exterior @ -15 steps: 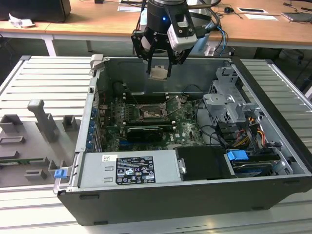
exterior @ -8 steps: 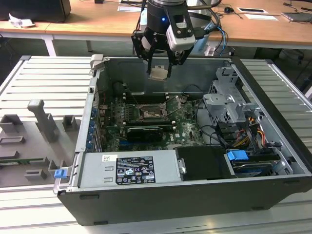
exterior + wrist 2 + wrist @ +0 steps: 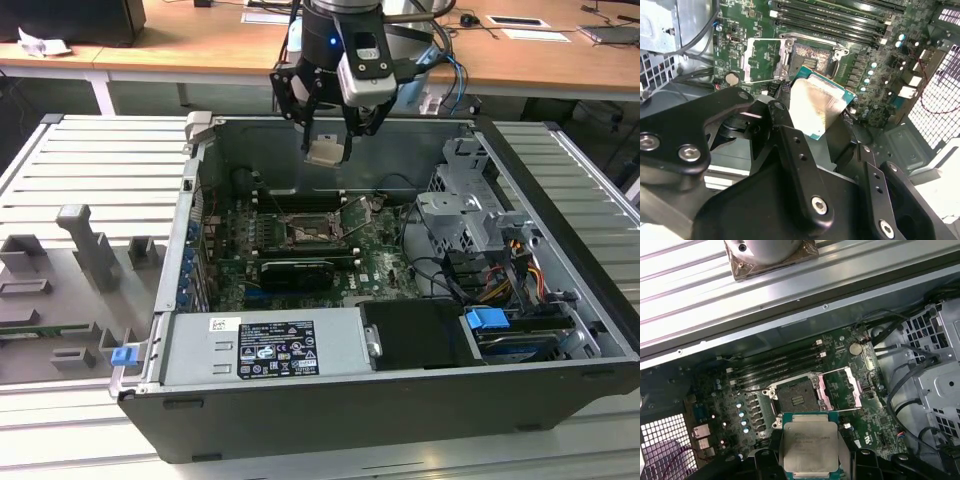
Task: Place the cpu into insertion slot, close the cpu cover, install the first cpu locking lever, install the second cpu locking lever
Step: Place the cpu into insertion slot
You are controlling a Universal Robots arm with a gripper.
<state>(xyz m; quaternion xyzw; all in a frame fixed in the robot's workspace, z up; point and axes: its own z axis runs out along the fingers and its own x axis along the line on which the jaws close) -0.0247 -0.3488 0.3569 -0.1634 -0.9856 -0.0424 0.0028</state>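
Note:
My gripper (image 3: 326, 140) is shut on the cpu (image 3: 325, 152), a flat square chip with a pale metal top, and holds it in the air over the rear part of the open computer case. Both wrist views show the cpu (image 3: 815, 102) (image 3: 810, 447) between the black fingers (image 3: 790, 145). The insertion slot (image 3: 306, 233) (image 3: 795, 396) (image 3: 810, 59) lies bare on the green motherboard, below the chip and apart from it. The cpu cover (image 3: 841, 389) (image 3: 761, 60) stands swung open beside the slot. A thin wire lever (image 3: 352, 214) sticks up next to it.
Long black memory sticks (image 3: 295, 200) lie behind the slot and a black card (image 3: 295, 272) in front. The grey power supply (image 3: 265, 348) fills the case front. A drive cage (image 3: 470, 215) and cables (image 3: 440, 275) sit on the exterior view's right. Grey fixtures (image 3: 95, 250) stand on the table outside.

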